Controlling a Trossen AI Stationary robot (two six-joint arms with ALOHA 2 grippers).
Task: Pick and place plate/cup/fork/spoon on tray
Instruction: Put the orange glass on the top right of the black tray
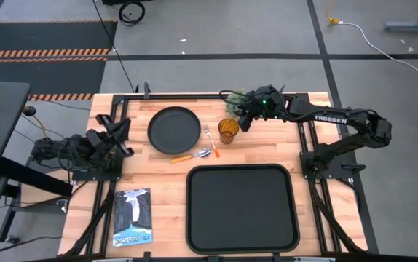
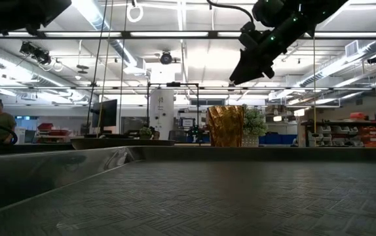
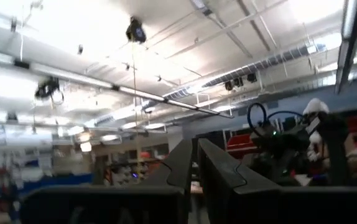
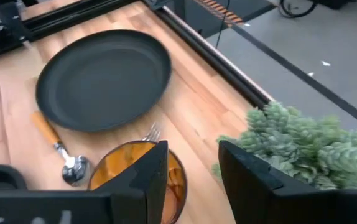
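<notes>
The round black plate [image 1: 174, 129] lies flat on the table at the far middle. The amber cup [image 1: 228, 129] stands upright to its right. The fork [image 1: 210, 138] and the spoon [image 1: 194, 154] lie between them, and the black tray [image 1: 242, 207] is nearer. My right gripper [image 4: 194, 155] is open and empty, above and just right of the cup [image 4: 135, 177]. In the low view it hangs [image 2: 247, 65] well clear over the cup [image 2: 225, 126]. My left gripper [image 1: 118, 135] waits at the table's left edge, shut and pointing up into the room [image 3: 195, 165].
A small green plant [image 1: 237, 97] stands at the far edge just behind the cup, close beside my right gripper; it also shows in the right wrist view [image 4: 303, 143]. A booklet [image 1: 132, 216] lies at the near left, beside the tray.
</notes>
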